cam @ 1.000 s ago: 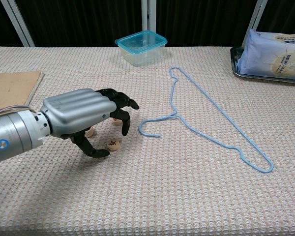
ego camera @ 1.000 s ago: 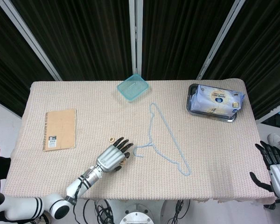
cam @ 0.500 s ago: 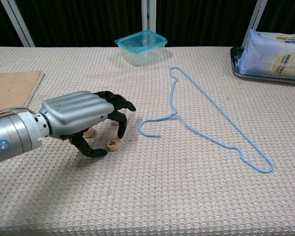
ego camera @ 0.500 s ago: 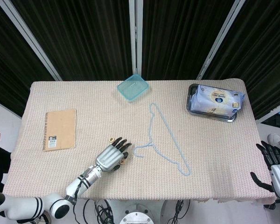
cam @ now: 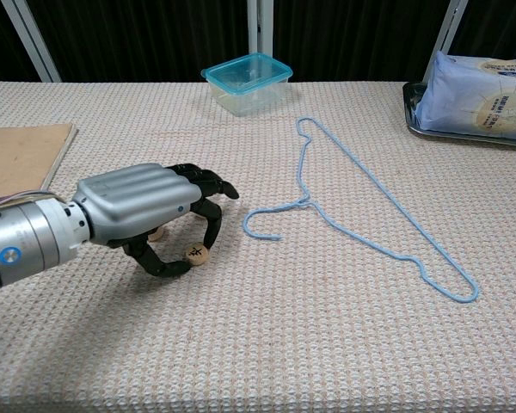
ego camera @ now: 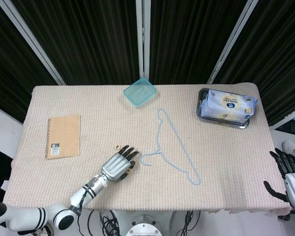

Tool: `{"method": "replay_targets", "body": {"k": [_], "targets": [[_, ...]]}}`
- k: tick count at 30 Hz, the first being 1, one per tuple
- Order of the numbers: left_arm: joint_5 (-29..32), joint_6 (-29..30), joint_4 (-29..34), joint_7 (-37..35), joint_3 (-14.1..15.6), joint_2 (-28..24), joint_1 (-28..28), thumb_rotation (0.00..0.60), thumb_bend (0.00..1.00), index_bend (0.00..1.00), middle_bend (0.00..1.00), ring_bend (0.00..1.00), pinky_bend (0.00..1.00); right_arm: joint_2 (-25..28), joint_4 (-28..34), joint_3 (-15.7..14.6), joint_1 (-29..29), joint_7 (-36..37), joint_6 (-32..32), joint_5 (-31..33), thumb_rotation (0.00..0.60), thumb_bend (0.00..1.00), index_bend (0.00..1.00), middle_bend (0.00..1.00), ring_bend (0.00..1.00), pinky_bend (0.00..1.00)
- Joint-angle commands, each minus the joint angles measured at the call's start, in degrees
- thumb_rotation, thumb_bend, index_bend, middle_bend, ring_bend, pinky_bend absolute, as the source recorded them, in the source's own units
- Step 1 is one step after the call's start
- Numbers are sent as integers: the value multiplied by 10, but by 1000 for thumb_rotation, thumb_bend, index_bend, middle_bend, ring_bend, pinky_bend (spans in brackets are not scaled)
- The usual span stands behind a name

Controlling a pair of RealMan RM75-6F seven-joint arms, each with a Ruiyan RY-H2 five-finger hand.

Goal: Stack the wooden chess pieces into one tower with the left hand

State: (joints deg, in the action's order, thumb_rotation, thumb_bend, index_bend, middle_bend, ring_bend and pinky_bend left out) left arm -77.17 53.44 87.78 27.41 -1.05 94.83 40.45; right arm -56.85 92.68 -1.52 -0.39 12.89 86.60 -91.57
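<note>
My left hand (cam: pixel 142 211) hovers low over the cloth at the front left, fingers curled down. A round wooden chess piece (cam: pixel 195 253), tipped with its marked face toward the chest camera, sits pinched between the thumb and a fingertip. Under the palm a second wooden piece (cam: pixel 157 232) lies partly hidden. In the head view the left hand (ego camera: pixel 118 166) covers those pieces, and a third small piece (ego camera: pixel 117 146) lies apart just beyond the fingers. My right hand (ego camera: pixel 290 178) hangs off the table's right front corner, fingers spread, holding nothing.
A light-blue wire hanger (cam: pixel 361 219) lies just right of the left hand. A teal plastic box (cam: pixel 247 82) stands at the back centre, a brown notebook (ego camera: pixel 63 136) at the left, and a tray with a wipes pack (ego camera: pixel 226 108) at the back right.
The left hand has sunk slightly and its thumb and fingers have curled in around the marked piece, which now stands tipped between them. The right hand has not moved.
</note>
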Motion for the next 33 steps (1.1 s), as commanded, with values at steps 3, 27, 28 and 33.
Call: {"method": "replay_targets", "body": {"k": [3,27,28,33], "targets": [[5,-2,-2,-1,-1,1,1,600,306,471,68,0,0,0,0,0,0,2,0,0,600,260,0,0,0,0],[22,37,50,-7,-12,-73,-20,600,323,475,72,0,0,-3,3,-2,3,-11,-6,-1,600,260,0,0,0,0],[22,38,49,-9,-12,-74,-21,600,322,475,72,0,0,-3,4,-3,3,-10,-7,-2,600,260,0,0,0,0],[21,35,43,-16,-9,-74,-22,600,323,475,72,0,0,-2,5,-4,2,-11,-4,-6,600,260,0,0,0,0]]}}
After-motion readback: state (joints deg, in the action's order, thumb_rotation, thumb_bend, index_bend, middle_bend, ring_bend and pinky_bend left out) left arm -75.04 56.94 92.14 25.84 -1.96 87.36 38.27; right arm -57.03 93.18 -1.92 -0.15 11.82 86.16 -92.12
